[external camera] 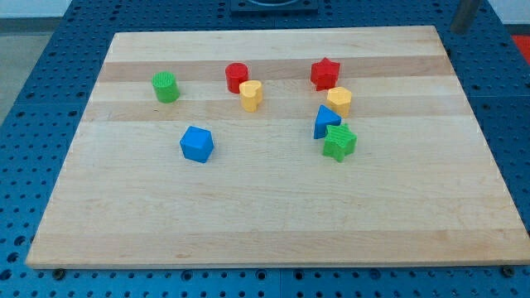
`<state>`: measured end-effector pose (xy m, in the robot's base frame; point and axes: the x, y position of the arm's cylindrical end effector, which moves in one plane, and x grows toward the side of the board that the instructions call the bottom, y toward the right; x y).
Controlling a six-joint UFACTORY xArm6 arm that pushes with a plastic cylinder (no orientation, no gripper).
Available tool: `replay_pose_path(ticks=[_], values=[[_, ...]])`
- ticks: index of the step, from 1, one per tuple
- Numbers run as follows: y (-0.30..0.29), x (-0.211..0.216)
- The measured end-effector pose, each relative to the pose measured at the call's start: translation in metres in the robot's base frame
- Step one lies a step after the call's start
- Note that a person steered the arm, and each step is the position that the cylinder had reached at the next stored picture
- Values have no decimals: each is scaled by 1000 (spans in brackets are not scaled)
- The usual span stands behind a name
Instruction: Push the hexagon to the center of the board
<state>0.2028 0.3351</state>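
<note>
Blue pegboard surrounds the wooden tabletop [273,223]. On it, the yellow hexagon [339,101] sits between red star [325,74] and blue block [325,122]. Only my gripper's tip shows, at the top right edge, so I cannot tell its state.

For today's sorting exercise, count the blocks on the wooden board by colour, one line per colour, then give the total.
Red: 2, a red cylinder and a red star
Yellow: 2, a yellow heart and a yellow hexagon
Green: 2, a green cylinder and a green star
Blue: 2, a blue cube and a blue triangle
Total: 8
</note>
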Motion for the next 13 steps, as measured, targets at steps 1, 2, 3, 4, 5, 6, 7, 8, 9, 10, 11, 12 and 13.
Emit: replay_pose_path(ticks=[1,2,3,4,5,6,7,8,9,10,11,12,13], values=[[0,0],[-8,0],[-43,0],[-85,4],[-105,31],[-106,62],[-106,92],[-106,127],[-112,138],[-134,164],[-155,175],[-186,186],[-206,196]])
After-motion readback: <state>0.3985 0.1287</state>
